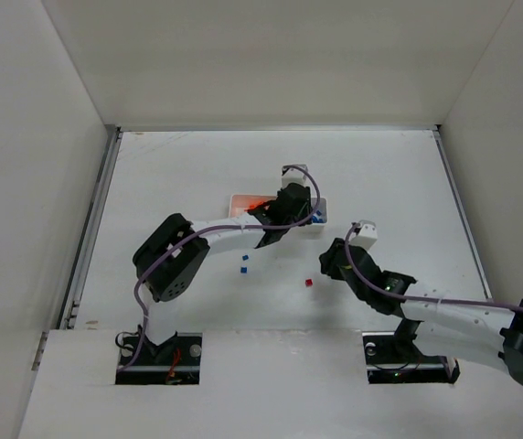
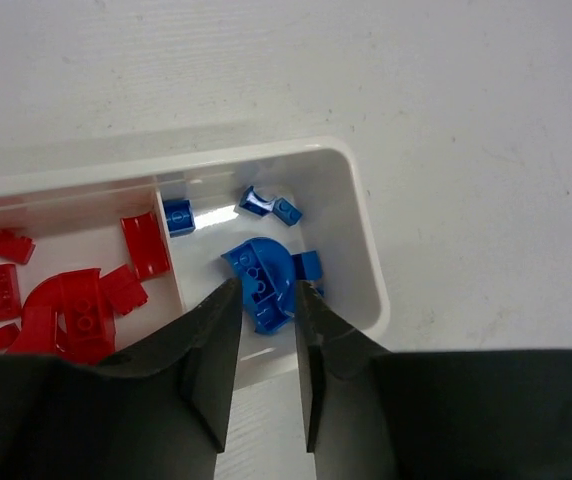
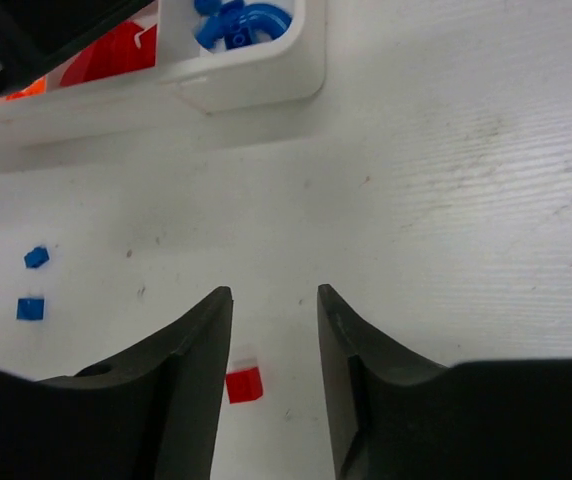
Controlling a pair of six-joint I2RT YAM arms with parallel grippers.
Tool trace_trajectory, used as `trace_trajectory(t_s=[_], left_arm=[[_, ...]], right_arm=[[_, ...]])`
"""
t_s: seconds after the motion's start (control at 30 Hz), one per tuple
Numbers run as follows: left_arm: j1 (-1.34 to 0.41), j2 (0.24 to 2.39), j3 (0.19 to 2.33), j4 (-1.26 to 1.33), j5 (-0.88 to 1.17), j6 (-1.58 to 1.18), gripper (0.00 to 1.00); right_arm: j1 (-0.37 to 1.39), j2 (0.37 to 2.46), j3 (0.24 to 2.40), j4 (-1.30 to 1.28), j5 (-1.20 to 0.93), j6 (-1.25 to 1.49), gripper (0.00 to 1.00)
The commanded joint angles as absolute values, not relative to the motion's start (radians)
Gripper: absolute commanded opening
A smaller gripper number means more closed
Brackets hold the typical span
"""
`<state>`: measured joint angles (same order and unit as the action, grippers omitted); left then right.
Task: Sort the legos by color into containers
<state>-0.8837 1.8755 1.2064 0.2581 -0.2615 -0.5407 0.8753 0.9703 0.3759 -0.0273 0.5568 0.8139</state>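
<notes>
The white tray [image 2: 366,250] holds blue legos [image 2: 261,280] in its right compartment and red legos [image 2: 66,305] in the one beside it. My left gripper [image 2: 267,287] hangs over the blue compartment, jaws a narrow gap apart with nothing between them; a blue arch piece lies in the tray below. In the top view it [image 1: 307,212] covers the tray's middle. My right gripper [image 3: 274,292] is open just above the table. A small red lego [image 3: 244,384] lies on the table between its fingers, close to the left one.
Two small blue legos [image 3: 35,257] [image 3: 30,308] lie on the table left of the right gripper, also seen from above [image 1: 244,271]. The tray [image 3: 246,85] sits beyond them, with orange pieces [image 3: 26,92] at its left. White walls enclose the table.
</notes>
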Motion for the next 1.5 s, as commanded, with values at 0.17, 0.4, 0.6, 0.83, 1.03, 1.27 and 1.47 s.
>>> trace_trajectory(t_s=[0.17,0.4,0.6,0.83,1.03,1.27,1.47], left_arm=[[-0.864,1.804,1.215,0.299,-0.261,-0.503,0.29],[-0.843,1.666,1.04,0.301,-0.278,-0.508,0.28],[-0.838,1.497,0.85,0.279,-0.343,-0.508,0.28],[-0.835,1.287,0.686,0.157,-0.428,-0.505,0.29],[-0.844,1.186,0.572,0.052,-0.46,-0.521,0.33],[-0.893,1.146,0.514,0.031,-0.457,-0.548,0.38],[-0.94,1.176,0.488,0.048,-0.472,-0.568,0.42]], right_arm=[[1.005,1.046,0.4,-0.064,0.531,0.839,0.52],[1.084,1.192,0.44,-0.046,0.508,0.842,0.52],[1.108,1.264,0.479,-0.044,0.514,0.835,0.48],[1.119,1.33,0.523,-0.087,0.548,0.825,0.37],[1.119,1.361,0.572,-0.101,0.566,0.819,0.21],[1.05,1.339,0.715,-0.038,0.554,0.64,0.2],[0.889,1.44,0.863,0.08,0.45,0.531,0.2]])
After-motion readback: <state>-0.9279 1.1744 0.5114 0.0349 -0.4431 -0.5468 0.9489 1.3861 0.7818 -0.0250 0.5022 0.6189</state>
